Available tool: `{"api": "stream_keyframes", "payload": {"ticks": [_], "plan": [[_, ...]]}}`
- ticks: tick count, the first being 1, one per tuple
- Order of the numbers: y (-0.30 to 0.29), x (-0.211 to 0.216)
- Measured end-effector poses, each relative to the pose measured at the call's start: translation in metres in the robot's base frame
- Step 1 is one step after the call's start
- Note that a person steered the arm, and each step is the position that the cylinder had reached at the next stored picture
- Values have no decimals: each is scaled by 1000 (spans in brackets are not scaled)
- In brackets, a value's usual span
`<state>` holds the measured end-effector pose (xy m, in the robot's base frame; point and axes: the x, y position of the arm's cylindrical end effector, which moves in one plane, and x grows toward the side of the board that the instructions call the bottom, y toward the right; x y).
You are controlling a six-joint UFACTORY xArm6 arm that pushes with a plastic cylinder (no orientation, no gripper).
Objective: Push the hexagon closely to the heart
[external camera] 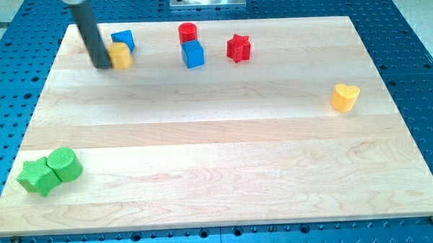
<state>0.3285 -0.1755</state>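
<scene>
A yellow hexagon [121, 56] lies near the board's top left. My tip [102, 66] stands right against its left side. A yellow heart [344, 97] lies far off at the view's right, roughly at mid-height on the board. The dark rod leans up to the view's top left.
A blue block [124, 39] touches the hexagon's upper side. A red cylinder [188, 31], a blue cube [192, 54] and a red star [238, 47] sit along the top middle. Two green blocks [50, 170] lie at the bottom left. The wooden board [218, 172] rests on a blue perforated table.
</scene>
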Motion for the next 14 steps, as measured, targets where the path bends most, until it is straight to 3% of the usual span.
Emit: {"api": "stream_keyframes", "payload": {"ticks": [1, 2, 5, 6, 7, 8, 9, 10, 11, 12, 13, 14], "plan": [[-2, 25], [-49, 24], [20, -37], [74, 14], [107, 35], [74, 7], [125, 0], [202, 51], [264, 74], [235, 75], [259, 86], [322, 93]]}}
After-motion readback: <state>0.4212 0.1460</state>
